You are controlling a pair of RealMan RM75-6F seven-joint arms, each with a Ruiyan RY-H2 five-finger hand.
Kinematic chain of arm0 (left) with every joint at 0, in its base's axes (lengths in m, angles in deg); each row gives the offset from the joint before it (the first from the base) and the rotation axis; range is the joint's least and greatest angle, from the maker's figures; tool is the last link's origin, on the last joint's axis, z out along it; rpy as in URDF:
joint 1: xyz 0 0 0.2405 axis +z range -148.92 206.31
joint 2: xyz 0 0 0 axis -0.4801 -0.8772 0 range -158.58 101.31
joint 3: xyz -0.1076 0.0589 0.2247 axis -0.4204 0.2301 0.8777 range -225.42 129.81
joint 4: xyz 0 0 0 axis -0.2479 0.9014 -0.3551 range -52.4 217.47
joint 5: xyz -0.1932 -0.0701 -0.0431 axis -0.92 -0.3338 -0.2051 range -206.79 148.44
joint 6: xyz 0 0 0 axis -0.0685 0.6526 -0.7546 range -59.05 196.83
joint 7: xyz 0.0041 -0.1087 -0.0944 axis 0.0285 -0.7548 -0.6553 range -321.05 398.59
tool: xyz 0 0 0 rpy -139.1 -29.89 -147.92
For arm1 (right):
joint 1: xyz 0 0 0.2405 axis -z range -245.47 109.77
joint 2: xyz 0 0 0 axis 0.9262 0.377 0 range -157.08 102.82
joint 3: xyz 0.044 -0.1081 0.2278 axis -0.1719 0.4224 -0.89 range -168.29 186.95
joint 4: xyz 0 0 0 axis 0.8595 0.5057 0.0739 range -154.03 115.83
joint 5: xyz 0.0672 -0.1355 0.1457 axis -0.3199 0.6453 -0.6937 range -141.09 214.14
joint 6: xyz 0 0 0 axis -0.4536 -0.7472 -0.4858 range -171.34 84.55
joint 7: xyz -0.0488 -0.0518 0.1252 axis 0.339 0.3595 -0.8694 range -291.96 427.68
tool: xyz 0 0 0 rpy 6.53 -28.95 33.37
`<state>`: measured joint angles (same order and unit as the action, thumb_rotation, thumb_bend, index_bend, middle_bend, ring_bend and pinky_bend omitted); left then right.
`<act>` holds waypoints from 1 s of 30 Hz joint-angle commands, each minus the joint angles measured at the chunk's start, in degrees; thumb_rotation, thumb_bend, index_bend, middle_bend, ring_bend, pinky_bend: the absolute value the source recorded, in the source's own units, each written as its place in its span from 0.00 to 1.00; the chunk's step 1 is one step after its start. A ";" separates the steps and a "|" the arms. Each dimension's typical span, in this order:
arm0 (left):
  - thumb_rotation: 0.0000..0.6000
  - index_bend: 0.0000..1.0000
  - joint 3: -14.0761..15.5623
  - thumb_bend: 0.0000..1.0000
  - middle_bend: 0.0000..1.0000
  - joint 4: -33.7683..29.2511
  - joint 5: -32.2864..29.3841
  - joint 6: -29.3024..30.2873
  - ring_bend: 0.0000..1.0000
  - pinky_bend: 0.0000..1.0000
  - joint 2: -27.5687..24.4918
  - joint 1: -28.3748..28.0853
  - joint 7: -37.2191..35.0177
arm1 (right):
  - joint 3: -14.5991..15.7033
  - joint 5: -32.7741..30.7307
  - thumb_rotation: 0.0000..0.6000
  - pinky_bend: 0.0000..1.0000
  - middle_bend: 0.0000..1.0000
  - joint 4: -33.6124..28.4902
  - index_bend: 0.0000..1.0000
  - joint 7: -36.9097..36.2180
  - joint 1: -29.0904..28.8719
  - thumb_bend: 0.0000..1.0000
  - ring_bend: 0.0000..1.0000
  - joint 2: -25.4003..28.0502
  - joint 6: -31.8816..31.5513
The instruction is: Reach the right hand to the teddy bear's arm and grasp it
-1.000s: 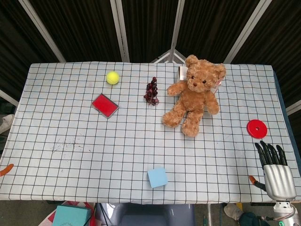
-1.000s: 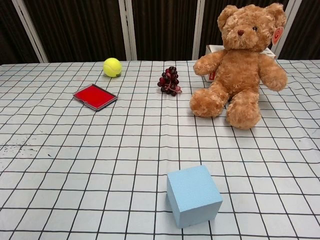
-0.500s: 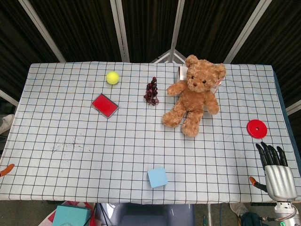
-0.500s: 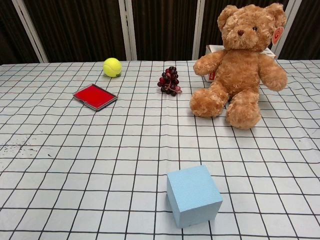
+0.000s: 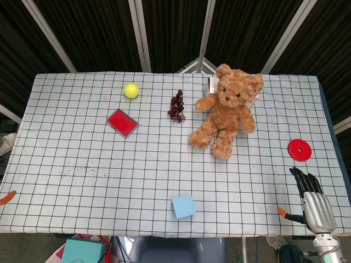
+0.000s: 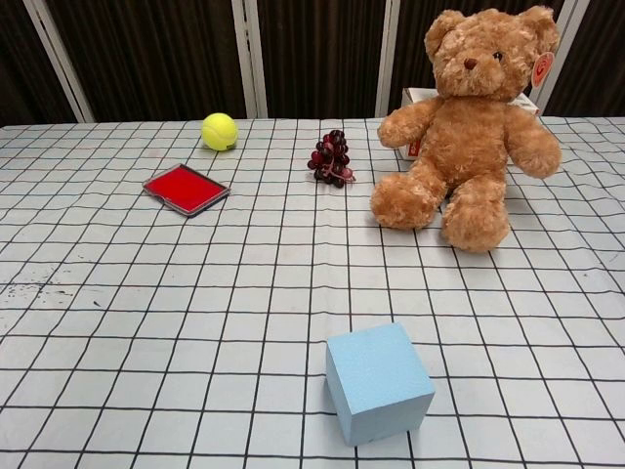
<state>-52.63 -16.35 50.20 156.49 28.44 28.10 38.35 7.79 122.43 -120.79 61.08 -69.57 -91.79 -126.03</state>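
Teddy bear [image 5: 226, 112] sat upright toward the far right of the checked worktop [image 5: 82, 164], its back against a small white box [image 5: 213, 84] that was mostly hidden behind it. Its arms stuck out to either side, and a round tag [image 6: 541, 66] showed by one ear in the chest view.

The right robot hand [image 5: 311, 200] hung at the near right corner of the worktop, well apart from the bear, back of the hand up and dark fingers [image 5: 300, 181] pointing away toward the far edge. The fingers lay close together and fairly straight, the thumb stuck out to the left, and the hand held and touched nothing: released. Its wrist was cut off by the lower frame edge, and it did not appear in the chest view. The left robot hand was outside both views except for its orange thumb tip at the left edge of the head view.

A red disc [image 5: 299, 149] lay between the right robot hand and the bear's side of the worktop. Farther left were a bunch of dark grapes [image 5: 176, 106], a yellow ball [image 5: 131, 90], a flat red case [image 5: 122, 122] and, near the front edge, a light blue cube [image 5: 184, 206].
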 commanded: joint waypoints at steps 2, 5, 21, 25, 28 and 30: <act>1.00 0.24 -0.25 0.20 0.09 0.28 -0.60 -0.25 0.02 0.19 -0.14 -0.02 -0.51 | -4.75 -4.99 1.00 0.00 0.08 0.45 0.05 -13.98 -3.75 0.15 0.13 -1.09 4.91; 1.00 0.24 -0.48 0.20 0.09 0.42 -1.19 -0.69 0.02 0.19 -0.12 -0.22 -0.51 | -8.53 -10.22 1.00 0.00 0.08 1.05 0.06 -23.16 -7.35 0.15 0.13 -1.02 11.46; 1.00 0.24 -1.29 0.20 0.09 0.47 -3.96 -0.77 0.02 0.19 0.32 -0.15 1.45 | -19.87 -26.06 1.00 0.00 0.08 35.90 0.07 -47.56 -26.32 0.15 0.13 -13.68 45.86; 1.00 0.24 -1.74 0.20 0.09 0.56 -5.21 -1.42 0.02 0.19 0.57 -0.53 2.24 | -20.76 -25.74 1.00 0.00 0.10 41.24 0.07 -48.43 -28.54 0.15 0.13 -16.75 48.13; 1.00 0.24 -1.84 0.20 0.09 0.58 -5.73 -1.87 0.02 0.19 0.76 -0.79 2.96 | -22.16 -25.99 1.00 0.00 0.13 43.66 0.08 -49.80 -29.67 0.15 0.16 -18.60 48.66; 1.00 0.24 -1.89 0.20 0.09 0.55 -5.87 -1.94 0.02 0.19 0.83 -0.86 3.24 | -22.90 -26.20 1.00 0.00 0.16 44.83 0.13 -50.33 -30.21 0.15 0.18 -19.63 48.66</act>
<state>-54.50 -15.78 44.35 154.56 29.26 27.26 41.57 -14.51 96.57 -76.67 11.25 -99.20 -110.70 -77.77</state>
